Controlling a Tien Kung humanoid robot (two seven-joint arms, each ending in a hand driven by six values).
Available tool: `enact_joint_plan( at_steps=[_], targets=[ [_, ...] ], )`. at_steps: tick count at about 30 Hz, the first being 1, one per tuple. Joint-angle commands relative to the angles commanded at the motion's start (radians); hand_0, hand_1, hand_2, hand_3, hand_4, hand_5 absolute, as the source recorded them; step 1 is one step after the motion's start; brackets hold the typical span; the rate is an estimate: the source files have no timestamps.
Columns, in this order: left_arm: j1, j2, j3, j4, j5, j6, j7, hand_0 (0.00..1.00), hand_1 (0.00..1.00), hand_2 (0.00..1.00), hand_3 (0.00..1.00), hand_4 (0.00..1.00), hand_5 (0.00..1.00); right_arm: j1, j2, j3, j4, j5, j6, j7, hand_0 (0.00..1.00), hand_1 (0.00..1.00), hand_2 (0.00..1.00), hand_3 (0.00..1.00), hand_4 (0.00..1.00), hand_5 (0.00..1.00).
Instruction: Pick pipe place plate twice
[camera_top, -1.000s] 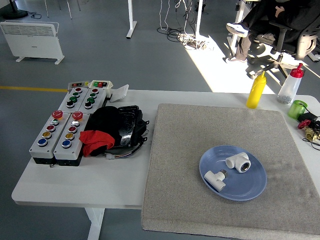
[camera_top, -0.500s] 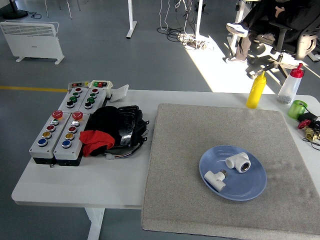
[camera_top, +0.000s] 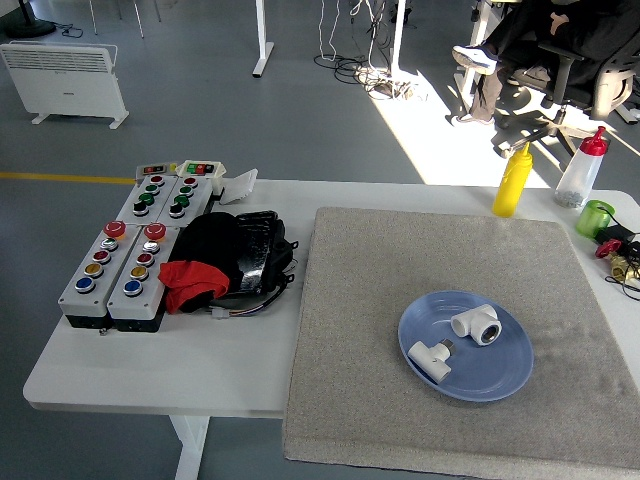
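A blue plate (camera_top: 500, 375) lies on the grey mat (camera_top: 400, 290) at the right of the table. Two white pipe fittings lie on the plate: a tee fitting (camera_top: 475, 324) at the upper right and a second fitting with a metal end (camera_top: 430, 360) at the lower left. They lie apart from each other. Neither robot hand is in view.
Grey button boxes (camera_top: 125, 255) stand at the table's left, with a black and red bundle (camera_top: 225, 260) beside them. A yellow squeeze bottle (camera_top: 512, 180), a clear bottle with a red cap (camera_top: 581, 170) and a green cup (camera_top: 595, 217) stand at the far right. A seated person (camera_top: 540, 40) is beyond the table.
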Motion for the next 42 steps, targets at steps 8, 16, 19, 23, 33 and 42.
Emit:
enact_joint_plan(
  at_steps=[8,16,19,23,33,42],
  targets=[
    [0.004,0.000,-0.003,-0.001,0.007,-0.002,0.003,0.671,0.666,0.692,0.630,0.331,0.998,-0.006,-0.002,-0.003,0.000,-0.032,0.005,-0.017,0.793,0.723,0.734,0.722,0.464,0.998],
    [0.002,0.000,-0.002,0.001,0.002,-0.002,0.000,0.671,0.666,0.692,0.628,0.330,0.998,-0.005,-0.001,0.000,-0.001,-0.040,0.007,-0.021,0.782,0.719,0.732,0.719,0.466,0.992],
    [-0.001,0.000,0.000,0.001,-0.003,-0.002,-0.001,0.671,0.666,0.692,0.628,0.330,0.998,-0.004,0.000,0.001,-0.001,-0.040,0.007,-0.021,0.779,0.716,0.724,0.718,0.467,0.985],
    [-0.008,0.000,0.005,0.003,-0.011,0.000,-0.003,0.671,0.666,0.692,0.628,0.330,0.998,0.001,0.003,0.003,-0.003,-0.041,0.007,-0.024,0.779,0.716,0.724,0.718,0.467,0.985],
    [-0.015,0.000,0.008,0.004,-0.017,0.001,-0.005,0.671,0.666,0.693,0.629,0.330,0.998,0.002,0.004,0.007,-0.006,-0.042,0.006,-0.023,0.771,0.706,0.719,0.714,0.465,0.972],
    [-0.015,0.000,0.009,0.004,-0.019,0.002,-0.004,0.672,0.666,0.693,0.628,0.330,0.998,0.001,0.003,0.005,-0.007,-0.043,0.003,-0.023,0.761,0.702,0.711,0.713,0.465,0.967]
  ],
)
